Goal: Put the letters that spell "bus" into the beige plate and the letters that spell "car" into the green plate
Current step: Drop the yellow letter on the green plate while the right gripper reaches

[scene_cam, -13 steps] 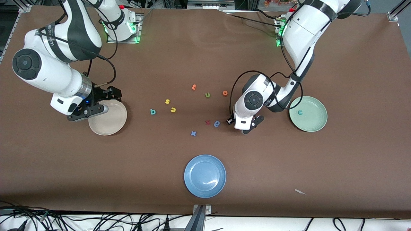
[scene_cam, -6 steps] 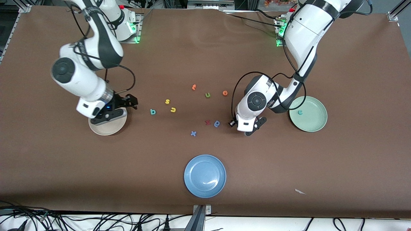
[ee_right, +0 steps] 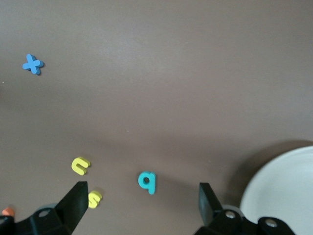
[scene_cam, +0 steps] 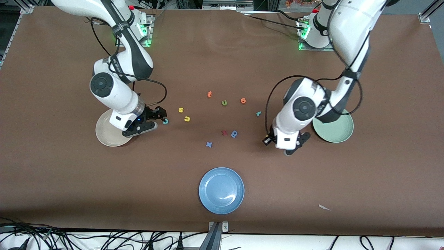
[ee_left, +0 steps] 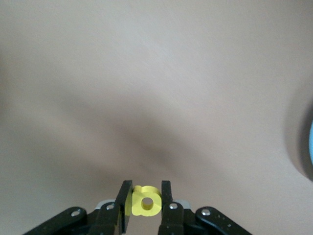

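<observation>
Even overhead light, blurry wrist views

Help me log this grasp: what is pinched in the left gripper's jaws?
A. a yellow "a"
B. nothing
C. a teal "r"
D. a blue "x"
A: the left wrist view shows the left gripper with its jaws shut on the yellow "a", a small yellow letter with a round hole.

The left arm's wrist hides part of the green plate (scene_cam: 338,133).

Yellow "a" (ee_left: 145,200), teal "b" (ee_right: 147,181), mint-green plate (scene_cam: 341,133).
</observation>
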